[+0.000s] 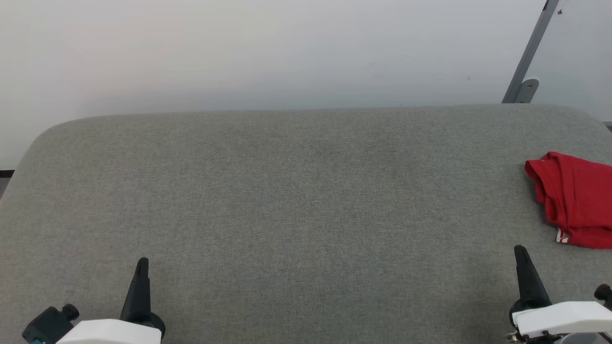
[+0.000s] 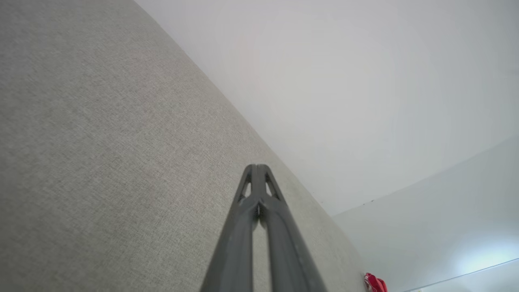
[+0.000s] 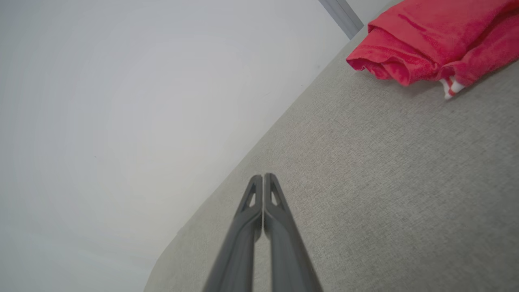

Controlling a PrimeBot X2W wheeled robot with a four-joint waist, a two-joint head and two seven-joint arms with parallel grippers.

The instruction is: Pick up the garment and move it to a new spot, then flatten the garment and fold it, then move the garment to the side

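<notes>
The garment [image 1: 576, 200] lies in a soft red bundle on the grey table [image 1: 306, 191], a little beyond my right gripper [image 1: 521, 252] and off to its outer side. It is near the fingertips but not touching them, and it runs out past the edge of the head view. It is doubled over on itself, with rounded folds toward me and a scrap of red-and-white striped trim [image 1: 563, 237] poking out at the corner nearest my fingers. I cannot tell whether it is neatly folded or merely bunched, so it could be a shirt waiting to be carried to a new spot or one already folded and set aside. I judge it light, limp and not slippery on this woven surface. It would sag and open from any single pinch, and its layers could slide apart. The thick rolled fold nearest my right fingertips looks the surest place to take hold, pinching through all the layers rather than the trim alone. Both my hands are closed, fingers pressed together on nothing. My left gripper [image 1: 142, 265] rests far across the table, well apart from the garment.
</notes>
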